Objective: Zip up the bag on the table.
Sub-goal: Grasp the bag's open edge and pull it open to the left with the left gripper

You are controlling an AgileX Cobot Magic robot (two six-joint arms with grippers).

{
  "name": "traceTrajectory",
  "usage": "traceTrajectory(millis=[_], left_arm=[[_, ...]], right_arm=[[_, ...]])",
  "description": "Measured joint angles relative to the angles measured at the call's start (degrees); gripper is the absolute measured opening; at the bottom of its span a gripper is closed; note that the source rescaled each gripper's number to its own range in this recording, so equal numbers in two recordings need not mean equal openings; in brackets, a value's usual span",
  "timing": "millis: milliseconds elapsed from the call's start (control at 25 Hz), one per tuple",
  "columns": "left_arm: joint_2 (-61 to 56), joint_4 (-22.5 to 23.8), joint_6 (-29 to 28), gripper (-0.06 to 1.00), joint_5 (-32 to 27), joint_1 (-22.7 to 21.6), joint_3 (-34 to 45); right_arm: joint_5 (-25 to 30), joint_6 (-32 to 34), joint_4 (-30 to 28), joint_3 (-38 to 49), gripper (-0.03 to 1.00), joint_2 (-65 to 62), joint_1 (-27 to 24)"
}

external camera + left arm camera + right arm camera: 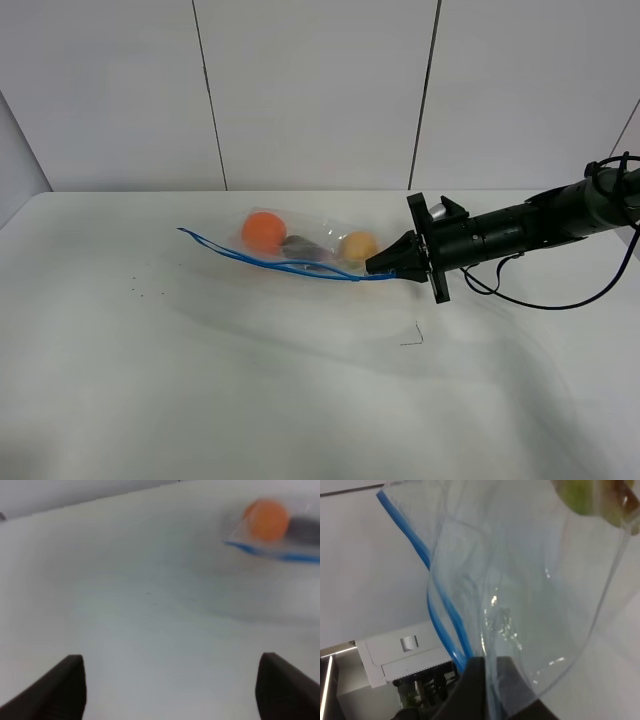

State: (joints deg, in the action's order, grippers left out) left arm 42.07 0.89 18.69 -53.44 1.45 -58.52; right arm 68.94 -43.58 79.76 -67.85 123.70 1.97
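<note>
The bag [300,243] rests on the tabletop [200,380] and stretches straight out from the tip of my right end effector [374,268]. That end effector is clenched on the bag's nearest corner, at the end of the blue zip strip [262,260]. 3 things show inside: the yellow piece [358,246] closest to my grip, the dark purple piece [298,246] next, and the orange piece [264,231] farthest. My left end effector [172,690] is released, its 2 fingers [65,687] spread wide, with the bag well ahead of it.

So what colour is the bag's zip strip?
Blue; the zip strip shows best in the right wrist view.
</note>
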Motion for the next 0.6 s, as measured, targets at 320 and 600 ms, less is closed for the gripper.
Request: traceTrajectory(millis=[320, 600], left_arm=[[13.4, 4.0, 44.2, 1.00, 5.1, 0.0, -1.0], [21.6, -2.9, 51.5, 1.00, 14.3, 0.0, -1.0]], right_arm=[[0.0, 0.0, 0.0, 0.0, 0.00, 0.0, 0.0], [0.0, 0.0, 0.0, 0.0, 0.00, 0.0, 0.0]])
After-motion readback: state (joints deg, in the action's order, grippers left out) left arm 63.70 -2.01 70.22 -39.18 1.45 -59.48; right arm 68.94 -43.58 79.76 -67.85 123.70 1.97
